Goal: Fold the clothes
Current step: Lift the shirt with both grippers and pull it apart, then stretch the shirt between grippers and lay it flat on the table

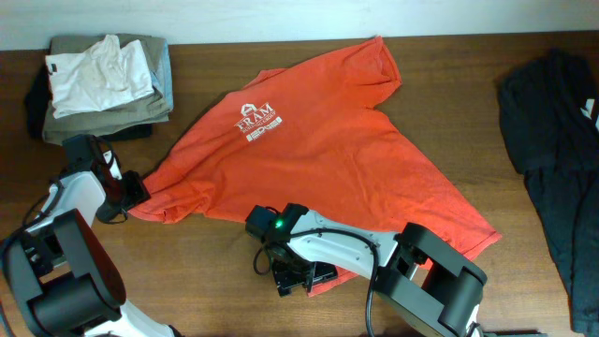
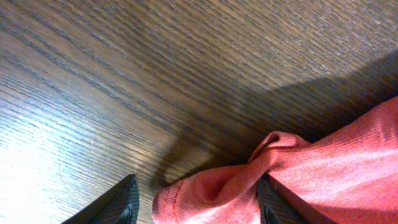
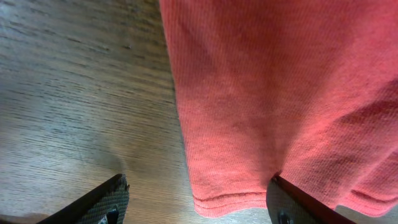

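The red-orange T-shirt (image 1: pixel 318 150) lies spread and rumpled on the wooden table, with its white lettering (image 1: pixel 257 120) facing up. My left gripper (image 1: pixel 131 192) is at the shirt's left corner. In the left wrist view it (image 2: pixel 199 208) is open, with a bunched fold of the shirt (image 2: pixel 336 168) between its fingers. My right gripper (image 1: pixel 295 271) is at the shirt's front edge. In the right wrist view it (image 3: pixel 198 186) is open, low over the table, and the shirt's hemmed corner (image 3: pixel 249 93) lies between its fingers.
A stack of folded khaki-grey garments (image 1: pixel 140 108) with a white top (image 1: pixel 98 75) on it sits at the back left. A dark garment (image 1: pixel 557 140) lies at the right edge. Bare wood (image 1: pixel 187 271) shows in front of the shirt.
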Available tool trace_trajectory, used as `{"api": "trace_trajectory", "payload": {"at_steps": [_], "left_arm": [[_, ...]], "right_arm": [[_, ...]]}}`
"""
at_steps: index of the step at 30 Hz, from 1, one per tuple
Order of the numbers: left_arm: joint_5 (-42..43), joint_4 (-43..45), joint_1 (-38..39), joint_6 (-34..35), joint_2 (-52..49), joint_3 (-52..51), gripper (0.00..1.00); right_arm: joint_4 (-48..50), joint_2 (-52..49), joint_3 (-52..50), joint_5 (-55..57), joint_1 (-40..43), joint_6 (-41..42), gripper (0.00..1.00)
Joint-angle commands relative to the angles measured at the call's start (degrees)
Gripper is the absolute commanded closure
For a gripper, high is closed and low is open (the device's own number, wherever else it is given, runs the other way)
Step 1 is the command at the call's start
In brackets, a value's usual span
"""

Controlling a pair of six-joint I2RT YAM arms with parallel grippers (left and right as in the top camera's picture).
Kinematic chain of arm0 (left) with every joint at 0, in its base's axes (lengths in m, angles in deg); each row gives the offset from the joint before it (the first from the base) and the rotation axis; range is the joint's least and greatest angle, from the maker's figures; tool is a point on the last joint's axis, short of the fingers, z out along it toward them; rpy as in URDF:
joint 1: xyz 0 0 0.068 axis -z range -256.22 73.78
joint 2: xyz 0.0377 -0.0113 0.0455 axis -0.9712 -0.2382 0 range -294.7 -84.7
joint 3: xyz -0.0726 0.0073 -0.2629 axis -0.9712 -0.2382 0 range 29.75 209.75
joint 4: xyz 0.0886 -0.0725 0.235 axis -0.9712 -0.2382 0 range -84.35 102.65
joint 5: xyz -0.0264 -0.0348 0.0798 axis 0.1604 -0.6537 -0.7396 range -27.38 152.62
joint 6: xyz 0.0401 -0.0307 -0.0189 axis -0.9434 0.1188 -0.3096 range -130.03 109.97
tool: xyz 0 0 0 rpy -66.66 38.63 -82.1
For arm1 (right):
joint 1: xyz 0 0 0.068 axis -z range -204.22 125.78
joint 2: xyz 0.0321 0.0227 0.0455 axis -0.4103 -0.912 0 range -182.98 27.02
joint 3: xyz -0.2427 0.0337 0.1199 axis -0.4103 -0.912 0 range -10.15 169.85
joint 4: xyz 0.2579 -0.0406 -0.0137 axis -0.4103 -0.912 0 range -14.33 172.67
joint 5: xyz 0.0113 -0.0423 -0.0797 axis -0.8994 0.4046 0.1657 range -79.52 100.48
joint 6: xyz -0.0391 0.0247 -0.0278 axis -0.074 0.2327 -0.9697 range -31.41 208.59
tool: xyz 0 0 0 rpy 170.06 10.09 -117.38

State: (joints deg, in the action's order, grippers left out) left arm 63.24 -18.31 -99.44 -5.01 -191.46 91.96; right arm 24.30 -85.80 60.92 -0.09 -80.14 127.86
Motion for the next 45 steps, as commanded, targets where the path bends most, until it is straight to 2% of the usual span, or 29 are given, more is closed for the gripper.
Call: {"api": "trace_trajectory", "payload": {"at_steps": [1, 3, 12, 14, 15, 18, 19, 23, 24, 25, 28, 32, 35, 38, 41, 45], "left_arm": [[1.31, -0.07, -0.20, -0.28, -2.86, -0.68, 0.39], [1.31, -0.07, -0.20, -0.28, -2.86, -0.68, 0.39], [1.31, -0.07, -0.20, -0.28, -2.86, -0.68, 0.39], [1.29, -0.07, -0.20, -0.31, -2.86, -0.68, 0.39], [1.29, -0.04, -0.20, -0.31, -2.86, -0.68, 0.39], [1.29, 0.20, -0.20, -0.28, -2.86, -0.68, 0.39], [1.29, 0.20, -0.20, -0.28, -2.86, -0.68, 0.39], [1.31, 0.17, -0.20, -0.28, -2.86, -0.68, 0.39], [1.57, -0.07, -0.20, -0.28, -2.84, -0.68, 0.64], [2.91, -1.14, -0.20, -0.28, -2.84, -0.66, 1.00], [9.77, -1.36, -0.20, -0.28, -2.84, -0.61, 1.00], [10.16, -1.55, -0.20, -0.31, -2.84, -0.59, 1.00], [11.85, -5.05, -0.20, -0.31, -1.66, 1.03, 1.00], [18.93, -10.82, -0.20, -3.13, 3.67, 5.49, 1.00], [38.34, -11.13, -0.20, -3.08, 16.48, 8.48, 1.00], [39.93, -11.37, -0.20, -1.60, 34.25, 8.68, 1.00]], "right_arm": [[0.15, -0.83, 0.39, 0.22, 0.17, 0.90, 0.28], [0.17, -0.96, 0.39, 0.42, 0.15, 1.75, 0.45], [0.33, -3.56, 0.35, -3.21, 1.68, 4.02, 0.46], [0.31, -4.17, 0.37, -3.34, 1.68, 4.37, 0.53], [0.33, -4.57, 0.37, -3.34, 1.68, 4.46, 0.64], [0.04, -4.57, 0.37, -2.89, 1.68, 5.95, 0.83], [-0.35, -4.57, 0.44, -2.69, 1.99, 6.47, 0.96], [-2.27, -4.46, 0.74, -2.14, 4.00, 8.00, 0.96], [-3.19, -3.87, 1.49, -0.76, 4.42, 7.98, 0.96], [-4.20, -2.99, 2.38, 1.18, 4.66, 7.98, 0.96], [-10.12, 1.25, 8.50, 7.30, 6.54, 7.91, 0.96], [-15.28, 6.97, 15.34, 12.15, 10.01, 6.49, 0.96], [-19.69, 12.59, 20.20, 17.84, 12.39, 6.43, 0.96], [-22.73, 18.49, 24.30, 21.77, 14.21, 5.99, 0.96], [-26.53, 26.49, 30.16, 27.47, 16.06, 5.97, 0.96], [-29.46, 34.40, 36.85, 32.30, 16.68, 4.46, 0.96]]}}
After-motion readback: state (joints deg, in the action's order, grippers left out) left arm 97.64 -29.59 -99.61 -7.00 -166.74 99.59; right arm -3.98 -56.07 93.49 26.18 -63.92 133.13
